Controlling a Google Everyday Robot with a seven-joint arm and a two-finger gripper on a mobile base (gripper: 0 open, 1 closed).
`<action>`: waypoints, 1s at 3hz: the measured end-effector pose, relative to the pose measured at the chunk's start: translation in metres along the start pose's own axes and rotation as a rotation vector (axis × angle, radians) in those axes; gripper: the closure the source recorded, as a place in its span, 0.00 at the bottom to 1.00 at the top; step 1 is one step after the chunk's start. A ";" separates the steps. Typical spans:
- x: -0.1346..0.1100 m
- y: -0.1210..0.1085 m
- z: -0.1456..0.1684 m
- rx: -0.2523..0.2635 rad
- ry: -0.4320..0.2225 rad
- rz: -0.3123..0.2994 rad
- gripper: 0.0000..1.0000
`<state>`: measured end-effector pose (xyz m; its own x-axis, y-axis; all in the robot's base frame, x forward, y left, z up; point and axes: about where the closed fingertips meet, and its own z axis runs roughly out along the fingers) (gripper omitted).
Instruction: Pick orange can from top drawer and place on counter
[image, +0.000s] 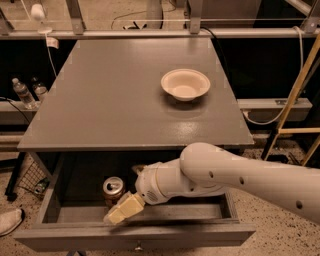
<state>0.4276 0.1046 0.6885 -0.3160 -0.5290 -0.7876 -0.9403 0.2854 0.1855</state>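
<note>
The top drawer (165, 234) is pulled open below the counter (110, 100). The orange can (113, 188) stands upright in the drawer's left half, silver top with pull tab showing. My gripper (120, 212) reaches down into the drawer from the right at the end of the white arm (235, 175). Its cream tip sits just in front of and slightly right of the can, near the drawer's front wall. I cannot tell whether it touches the can.
A white bowl (185, 84) sits on the counter's right half. Clear plastic bottles (23, 93) stand on a shelf at the left. A wooden frame (292, 115) leans at the right. A small knob (136, 246) is on the drawer front.
</note>
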 end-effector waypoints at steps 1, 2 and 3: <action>-0.002 0.002 0.010 -0.023 -0.004 0.008 0.00; -0.004 0.003 0.018 -0.042 -0.008 0.010 0.00; -0.007 0.002 0.025 -0.057 -0.012 0.011 0.00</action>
<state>0.4307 0.1291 0.6793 -0.3246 -0.5161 -0.7927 -0.9427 0.2448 0.2267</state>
